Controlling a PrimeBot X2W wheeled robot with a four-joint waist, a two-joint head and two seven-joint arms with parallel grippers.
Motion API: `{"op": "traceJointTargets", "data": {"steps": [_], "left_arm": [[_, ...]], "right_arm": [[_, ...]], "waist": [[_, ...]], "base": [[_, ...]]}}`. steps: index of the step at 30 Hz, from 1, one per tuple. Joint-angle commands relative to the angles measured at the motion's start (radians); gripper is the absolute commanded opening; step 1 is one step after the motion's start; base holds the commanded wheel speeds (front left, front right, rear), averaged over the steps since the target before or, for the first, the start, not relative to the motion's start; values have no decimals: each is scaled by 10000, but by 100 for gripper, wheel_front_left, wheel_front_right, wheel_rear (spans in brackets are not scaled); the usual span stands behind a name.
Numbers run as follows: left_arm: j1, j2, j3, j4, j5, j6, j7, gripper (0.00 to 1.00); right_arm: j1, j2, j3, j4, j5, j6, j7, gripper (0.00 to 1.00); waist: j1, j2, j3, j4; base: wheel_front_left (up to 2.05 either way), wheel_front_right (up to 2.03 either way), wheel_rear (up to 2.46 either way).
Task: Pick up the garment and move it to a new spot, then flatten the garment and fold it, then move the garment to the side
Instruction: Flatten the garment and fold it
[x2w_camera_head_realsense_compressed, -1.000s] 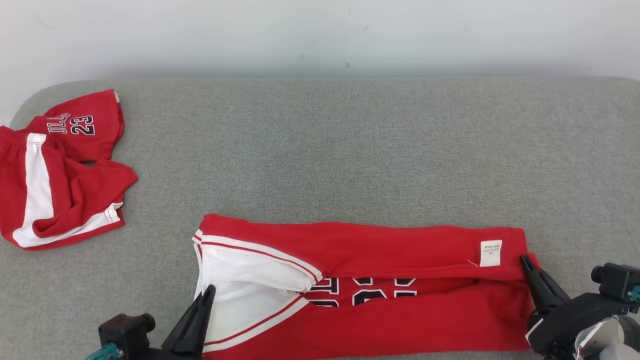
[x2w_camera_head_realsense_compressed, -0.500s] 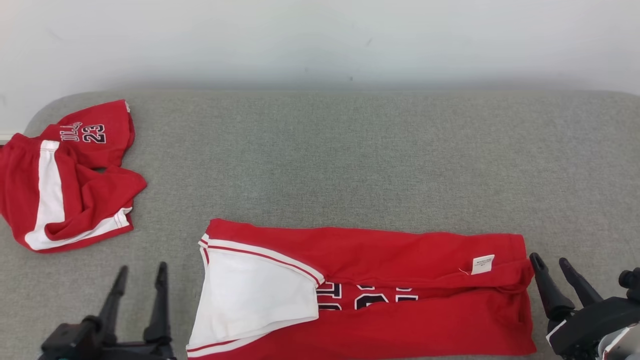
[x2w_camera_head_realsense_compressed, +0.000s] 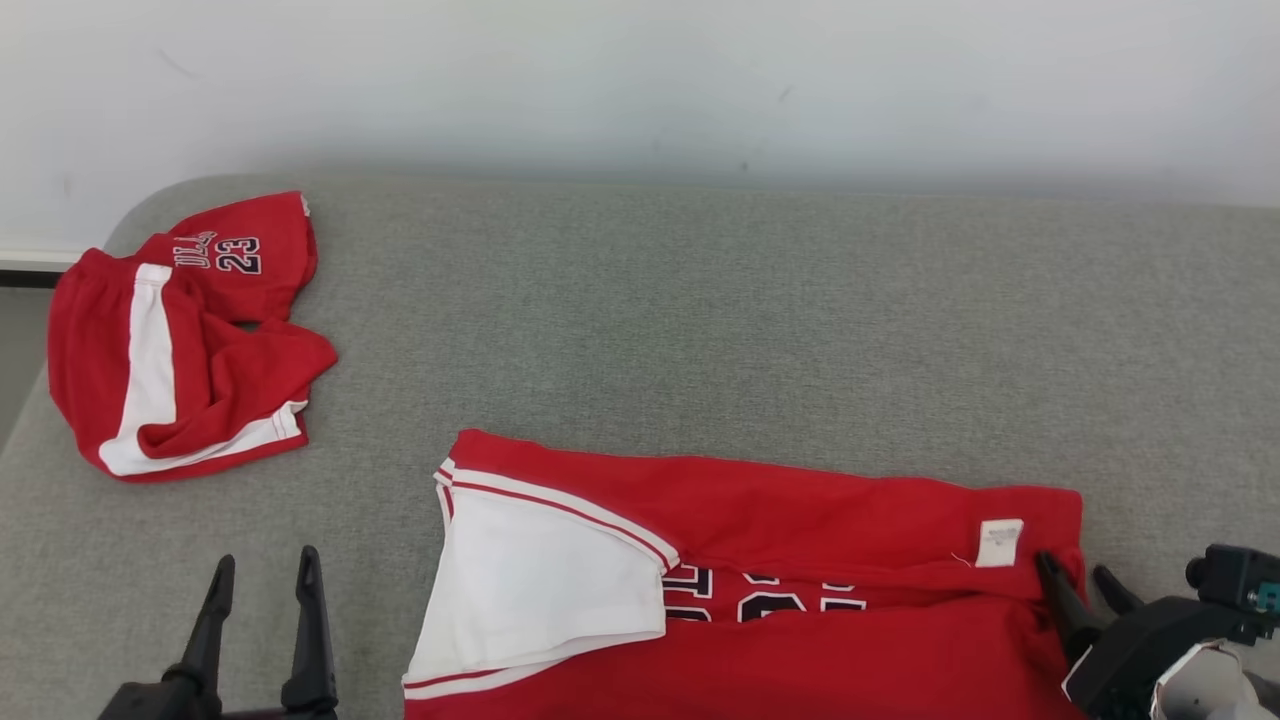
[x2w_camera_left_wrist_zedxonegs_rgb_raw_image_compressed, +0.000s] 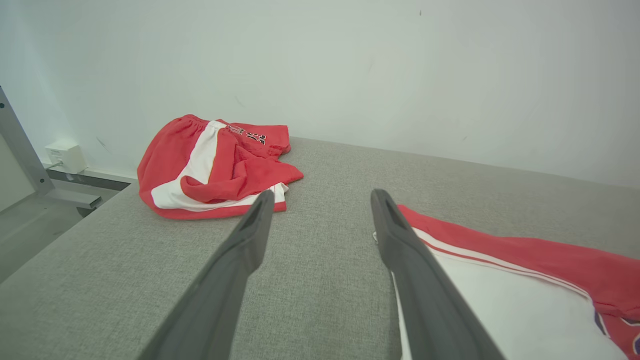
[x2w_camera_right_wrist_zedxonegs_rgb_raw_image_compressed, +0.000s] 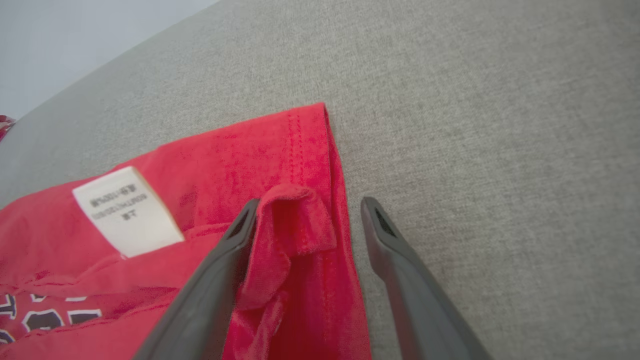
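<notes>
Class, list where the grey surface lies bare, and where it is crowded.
Bare: the wide stretch of grey surface between wall, crumpled shorts and folded jersey. Crowded: the near edge, where the jersey lies between left tool and right tool.

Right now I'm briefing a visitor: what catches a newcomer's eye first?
A long red jersey, half folded, white panel showing, lies at the near edge of the grey surface. A second red-and-white garment sits crumpled far left. The left gripper and right gripper stand open by the jersey's ends.
</notes>
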Motion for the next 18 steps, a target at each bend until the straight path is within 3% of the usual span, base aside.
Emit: {"op": "traceJointTargets", "data": {"steps": [1,11,12,13,14,18], "left_arm": [[156,-104,36,70,227,-72,-32,100],[288,-359,429,129,788,-280,-32,100],[312,-383,477,110,783,-284,-32,100],[331,-405,506,98,817,-282,-32,100],[347,-428,538,89,844,-283,-32,100],[351,-500,604,70,928,-329,-32,100]], "right_arm": [[-9,-14,6,271,-171,11,-30,100],[457,150,154,1003,-286,9,110,100],[505,213,238,983,-236,9,186,59],[539,255,319,940,-196,11,255,11],[564,302,399,883,-145,11,293,0],[393,189,461,661,-53,11,191,0]], "waist": [[-1,-1,10,114],[-1,-1,-140,115],[-1,-1,-151,101],[-1,-1,-159,85],[-1,-1,-162,67],[-1,-1,-175,5]], "base": [[0,0,0],[0,0,0],[0,0,0],[0,0,0],[0,0,0],[0,0,0]]}}
